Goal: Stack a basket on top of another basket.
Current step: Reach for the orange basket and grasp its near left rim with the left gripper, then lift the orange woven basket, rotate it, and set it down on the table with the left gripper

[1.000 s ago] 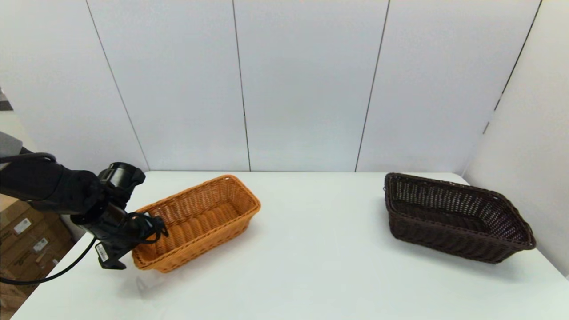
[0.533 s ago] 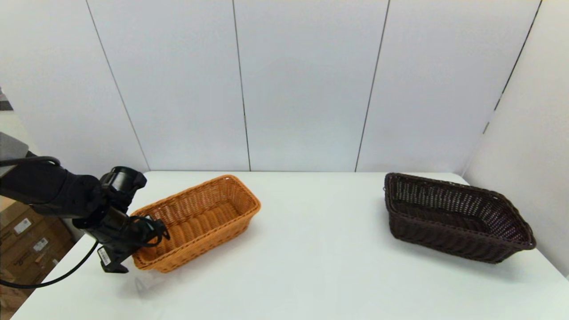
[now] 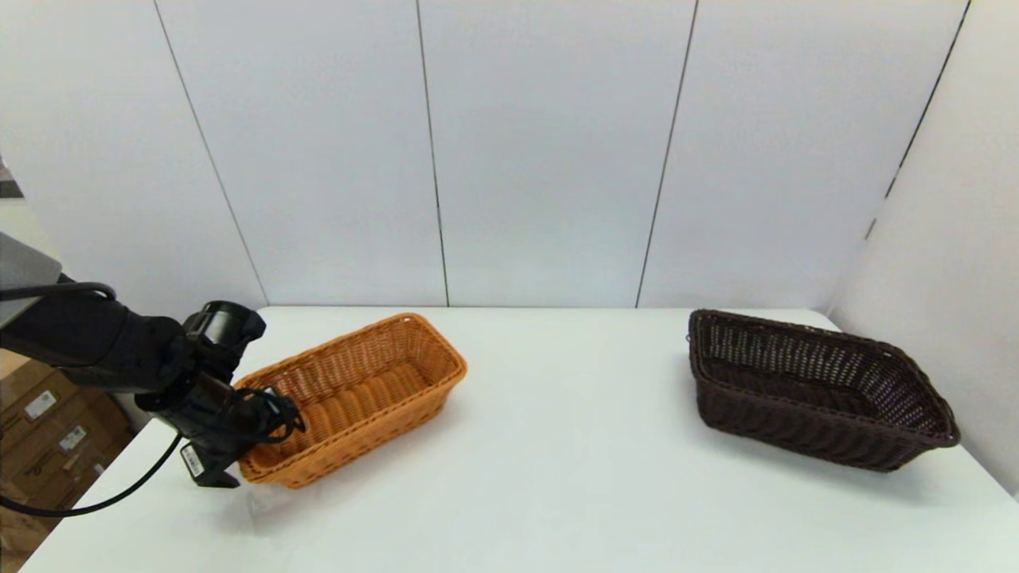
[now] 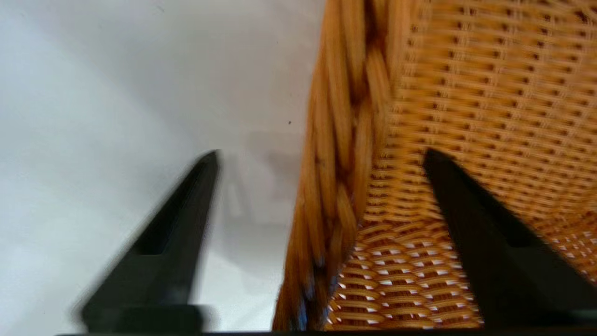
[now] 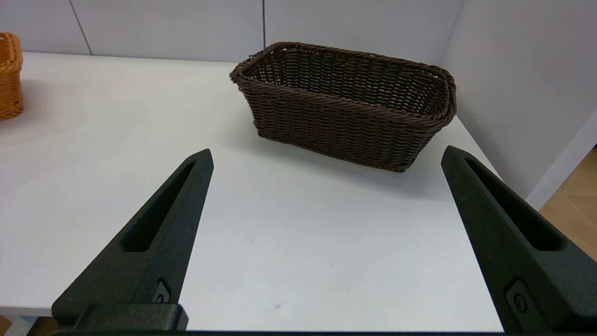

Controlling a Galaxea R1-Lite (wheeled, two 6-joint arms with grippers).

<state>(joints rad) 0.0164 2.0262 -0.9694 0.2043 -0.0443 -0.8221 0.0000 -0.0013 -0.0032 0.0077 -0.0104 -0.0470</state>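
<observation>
The orange-tan basket (image 3: pixel 358 390) lies on the left of the white table, angled away from me. My left gripper (image 3: pixel 235 458) is at its near-left short end. In the left wrist view this gripper (image 4: pixel 321 153) is open and straddles the braided rim (image 4: pixel 340 154): one finger (image 4: pixel 177 224) is outside over the table, the other finger (image 4: pixel 485 224) is inside the basket (image 4: pixel 466 93). The dark brown basket (image 3: pixel 812 390) rests at the far right, untouched. My right gripper (image 5: pixel 327 150) hangs open, well short of the dark basket (image 5: pixel 345 107), and is out of the head view.
The white table (image 3: pixel 557 477) stretches bare between the two baskets. A wall panel (image 3: pixel 939 239) stands close behind the dark basket at the right. Cardboard boxes (image 3: pixel 48 430) sit on the floor beyond the table's left edge. The orange basket's end (image 5: pixel 9 79) shows in the right wrist view.
My left arm has shifted slightly down and to the right, closer onto the orange basket's near end. Both baskets have stayed in place.
</observation>
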